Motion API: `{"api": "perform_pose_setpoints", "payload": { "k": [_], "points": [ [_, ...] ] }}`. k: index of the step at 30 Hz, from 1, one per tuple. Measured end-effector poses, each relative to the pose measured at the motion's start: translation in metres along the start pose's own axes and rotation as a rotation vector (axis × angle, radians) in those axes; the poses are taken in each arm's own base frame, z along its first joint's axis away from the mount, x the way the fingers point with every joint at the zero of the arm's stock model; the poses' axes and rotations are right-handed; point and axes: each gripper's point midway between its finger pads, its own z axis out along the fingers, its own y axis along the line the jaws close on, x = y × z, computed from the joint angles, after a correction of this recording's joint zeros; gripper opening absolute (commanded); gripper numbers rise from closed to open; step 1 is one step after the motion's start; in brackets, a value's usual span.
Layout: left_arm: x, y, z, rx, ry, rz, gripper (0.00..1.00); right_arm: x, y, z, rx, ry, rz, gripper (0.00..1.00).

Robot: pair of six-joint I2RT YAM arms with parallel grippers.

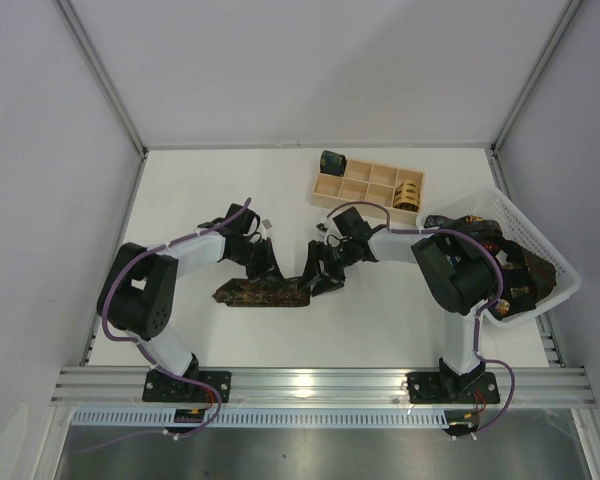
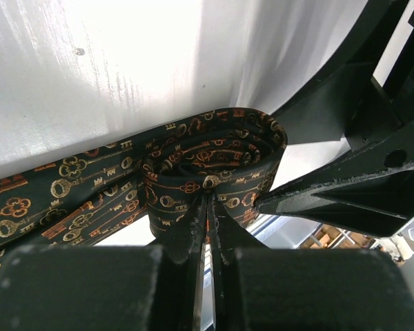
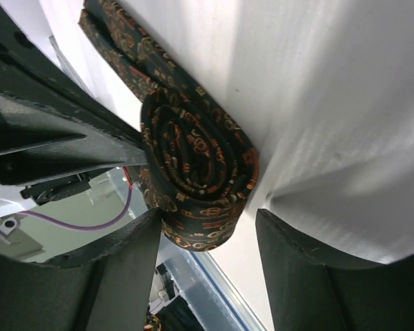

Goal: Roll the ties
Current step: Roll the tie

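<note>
Tie (image 2: 214, 155) half rolled: left end effector (image 2: 207, 214) pinches the coil, right end effector (image 3: 205, 224) gapes around it; flat tail awaits rolling.

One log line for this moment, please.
tie: partly rolled, tail flat on table | left gripper: shut on coil | right gripper: open around coil
</note>
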Motion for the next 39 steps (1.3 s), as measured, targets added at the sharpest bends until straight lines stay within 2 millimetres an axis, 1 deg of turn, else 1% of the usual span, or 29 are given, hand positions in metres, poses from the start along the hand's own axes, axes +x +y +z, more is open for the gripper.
{"api": "perform_pose_setpoints", "payload": {
  "k": [5,7,9,15,20,26,34,39],
  "points": [
    [0.001,0.002,0.001,-0.004,0.001,0.004,0.08,0.000,0.010,0.003,-0.034,0.004,-0.003,0.54],
    [0.002,0.005,0.001,-0.010,0.002,0.002,0.08,0.001,0.013,0.004,-0.041,0.007,-0.002,0.49],
    [0.002,0.006,0.001,-0.013,0.003,0.000,0.08,0.002,0.015,0.005,-0.046,0.010,0.005,0.42],
    [0.003,0.005,0.002,-0.005,0.004,0.000,0.08,0.002,0.019,0.004,-0.047,0.015,0.044,0.26],
    [0.005,0.002,0.004,0.007,0.009,0.004,0.09,0.003,0.021,0.001,-0.025,0.031,0.092,0.19],
    [0.019,-0.011,0.015,0.009,0.037,0.051,0.09,0.012,0.015,-0.008,0.071,0.076,0.144,0.17],
    [0.043,-0.035,0.036,0.023,0.084,0.108,0.10,0.033,0.002,-0.032,0.284,0.132,0.167,0.17],
    [0.047,-0.036,0.038,0.026,0.093,0.109,0.10,0.039,0.005,-0.035,0.405,0.139,0.102,0.16]
  ]
}}
